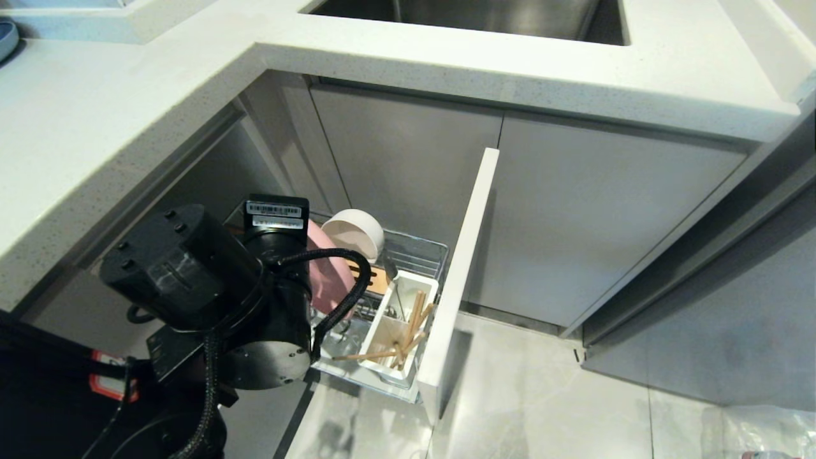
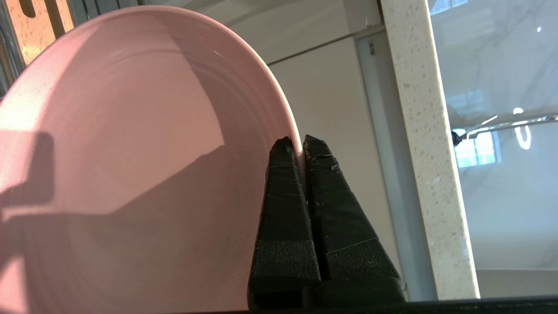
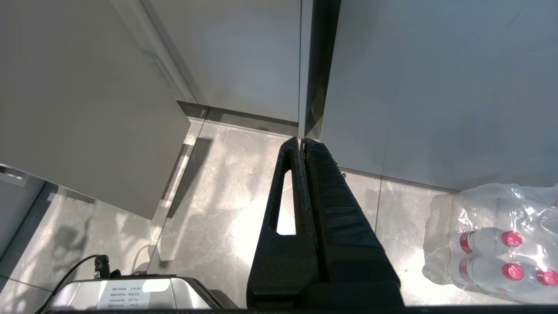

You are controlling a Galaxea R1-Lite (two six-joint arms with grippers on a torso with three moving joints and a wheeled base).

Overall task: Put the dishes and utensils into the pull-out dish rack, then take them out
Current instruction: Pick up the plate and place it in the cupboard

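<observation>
Left gripper (image 2: 301,146): nearest the lens in the left wrist view, its two black padded fingers pinched tight on the thin rim of a round pink plate (image 2: 130,165), one finger on each face.
Pink plate: one; stands on edge in the rack, behind the left arm in the head view.
Pull-out dish rack (image 1: 421,245): chrome wire basket drawn out from under the white counter, fixed to a pale cabinet front (image 1: 462,268) that stands edge-on to the head camera.
Off-white round bowl (image 1: 354,234): one; sits tilted at the rack's far end, mouth facing down and towards the robot, just behind the pink plate.
Light-wooden chopsticks (image 1: 411,325): at least four, overlapping; in the white plastic utensil cup (image 1: 398,319), leaning, long axes running from the cup's bottom up towards the cabinet front; one lies nearly flat, its tip poking out towards the robot.
Right gripper (image 3: 303,141): closed on nothing, hanging over the grey tiled floor.
</observation>
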